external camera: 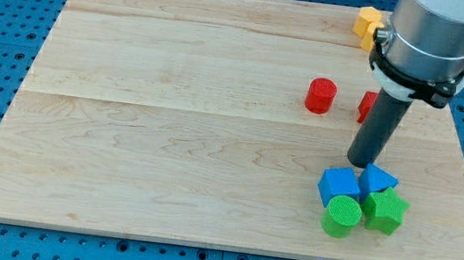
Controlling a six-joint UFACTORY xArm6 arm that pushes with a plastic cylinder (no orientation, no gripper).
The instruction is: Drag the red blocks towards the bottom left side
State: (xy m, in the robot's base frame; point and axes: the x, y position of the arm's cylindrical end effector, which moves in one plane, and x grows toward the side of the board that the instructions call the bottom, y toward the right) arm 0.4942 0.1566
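Closest to where I stood, at the view's bottom right, a tight cluster of four blocks sat on the wooden surface (166, 157): a green cylinder (342, 215) and a green star-shaped block (384, 210) in front, touching a blue cube (338, 185) and a blue, roughly triangular block (379, 178) behind them. The end effector was a plain dark rod with nothing that could open or close on anything, and my tip (359, 166) stood just at the back edge of that cluster, between the two blue blocks and seemingly touching or nearly touching them; the green pair lay just below the tip toward the view's bottom. Farther back, up and to the left of the tip and clearly apart from it, a red cylinder (320, 96) stood alone on the surface. A second red block (366, 106) lay directly beyond the tip, mostly hidden behind the rod, so I could not make out its shape. Both red pieces sat in the right half of the surface, well away from its bottom left corner. Farthest off, near the top edge and above the tip, two yellow blocks sat together beside the arm's grey body, the nearer one partly hidden by it.
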